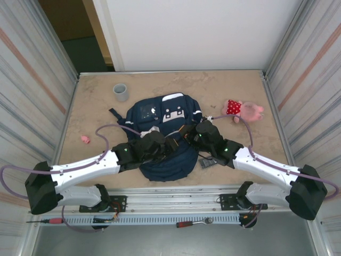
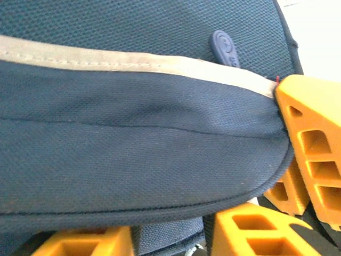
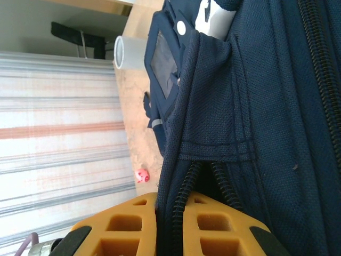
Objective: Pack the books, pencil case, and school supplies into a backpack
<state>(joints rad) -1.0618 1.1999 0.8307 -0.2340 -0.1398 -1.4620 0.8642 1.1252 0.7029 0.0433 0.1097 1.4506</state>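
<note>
1. Top external view: the large navy blue fabric backpack (image 1: 165,133) lies on the counter (image 1: 96,106).
2. Right claw (image 3: 173,226) clamps its zipper edge; left claw (image 2: 168,237) straddles fabric, grip we cannot tell.
3. Small dark flat school supplies (image 1: 208,161) wait outside, just beside it; we judge packing barely begun.

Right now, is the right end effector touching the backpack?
Touching. The right wrist view shows the right end effector shut on the backpack, its zippered edge pinched between both orange fingers.
</note>
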